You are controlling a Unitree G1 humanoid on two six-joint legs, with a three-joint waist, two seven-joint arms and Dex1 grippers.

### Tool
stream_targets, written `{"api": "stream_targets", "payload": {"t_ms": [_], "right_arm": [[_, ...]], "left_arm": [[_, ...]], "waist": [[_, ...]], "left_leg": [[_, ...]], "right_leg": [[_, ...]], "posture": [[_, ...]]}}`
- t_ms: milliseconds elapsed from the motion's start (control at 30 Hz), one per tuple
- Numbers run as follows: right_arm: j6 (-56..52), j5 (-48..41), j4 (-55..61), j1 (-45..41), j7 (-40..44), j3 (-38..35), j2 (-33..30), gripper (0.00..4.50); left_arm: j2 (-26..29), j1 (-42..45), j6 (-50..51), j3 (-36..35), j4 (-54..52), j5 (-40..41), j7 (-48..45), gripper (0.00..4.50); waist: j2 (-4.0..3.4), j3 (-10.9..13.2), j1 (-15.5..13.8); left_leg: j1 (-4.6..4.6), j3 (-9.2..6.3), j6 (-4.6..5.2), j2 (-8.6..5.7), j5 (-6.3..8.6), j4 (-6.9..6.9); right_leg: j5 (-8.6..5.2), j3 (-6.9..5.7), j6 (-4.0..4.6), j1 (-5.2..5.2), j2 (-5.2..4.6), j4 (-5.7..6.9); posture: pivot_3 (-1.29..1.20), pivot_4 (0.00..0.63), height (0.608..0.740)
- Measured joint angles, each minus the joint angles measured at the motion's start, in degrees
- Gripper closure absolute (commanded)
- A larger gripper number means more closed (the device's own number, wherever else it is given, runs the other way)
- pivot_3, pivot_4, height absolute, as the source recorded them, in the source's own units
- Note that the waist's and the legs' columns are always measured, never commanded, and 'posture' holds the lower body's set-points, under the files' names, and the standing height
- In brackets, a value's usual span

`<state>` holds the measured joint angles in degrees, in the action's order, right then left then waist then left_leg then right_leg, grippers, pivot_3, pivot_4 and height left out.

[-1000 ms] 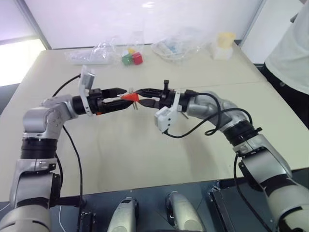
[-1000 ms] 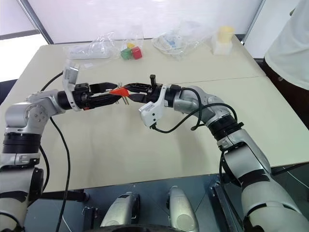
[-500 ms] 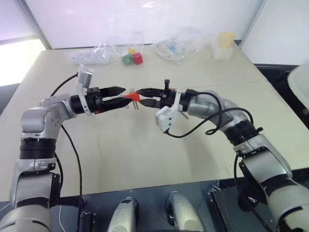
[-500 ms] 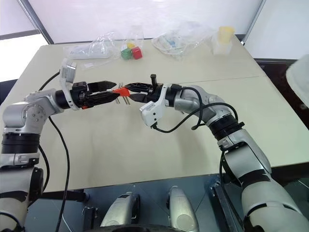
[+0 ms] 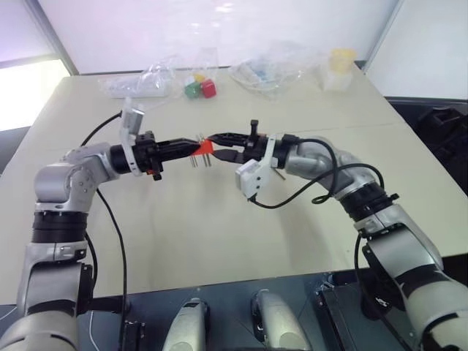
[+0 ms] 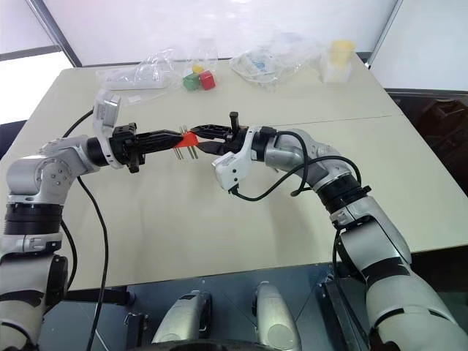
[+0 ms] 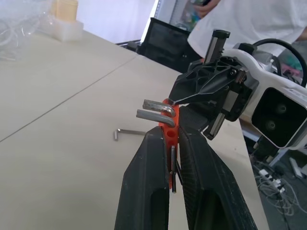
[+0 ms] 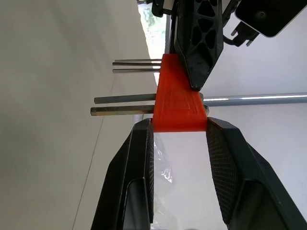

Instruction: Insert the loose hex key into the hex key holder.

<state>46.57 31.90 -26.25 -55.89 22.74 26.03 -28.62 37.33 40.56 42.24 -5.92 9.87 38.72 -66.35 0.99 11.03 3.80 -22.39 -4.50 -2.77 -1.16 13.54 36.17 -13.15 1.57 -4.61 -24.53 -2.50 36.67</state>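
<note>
Both grippers clamp the hex key holder (image 8: 178,101) above the bench (image 5: 219,227): left gripper (image 7: 173,143), right gripper (image 8: 178,129). Loose hex key (image 7: 128,132) lies on bench.

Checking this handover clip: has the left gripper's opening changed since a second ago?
Yes. The left gripper has closed: its fingers, earlier spread around the hex key holder, now pinch it, level with the right gripper.

The hex key holder (image 8: 178,101), a small orange-red plastic block with several thin grey keys protruding from one side, is held in the air above the table (image 5: 219,219) between the two grippers. The loose hex key (image 7: 128,132), a thin grey L-shaped rod, is seen lying flat on the table, well apart from the holder.
</note>
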Motion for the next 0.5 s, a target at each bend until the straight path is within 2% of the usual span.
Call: {"api": "stream_targets", "payload": {"t_ms": [500], "right_arm": [[-1.6, -1.1, 0.8, 1.3, 1.4, 0.0, 0.4, 3.5]], "left_arm": [[0.2, -1.5, -0.8, 0.3, -2.0, -1.1, 0.4, 4.36]], "waist": [[0.0, 0.0, 0.0]], "left_leg": [[0.01, -0.01, 0.0, 0.0, 0.0, 0.03]], "right_leg": [[0.0, 0.0, 0.0, 0.0, 0.0, 0.08]], "posture": [[0.0, 0.15, 0.74]]}}
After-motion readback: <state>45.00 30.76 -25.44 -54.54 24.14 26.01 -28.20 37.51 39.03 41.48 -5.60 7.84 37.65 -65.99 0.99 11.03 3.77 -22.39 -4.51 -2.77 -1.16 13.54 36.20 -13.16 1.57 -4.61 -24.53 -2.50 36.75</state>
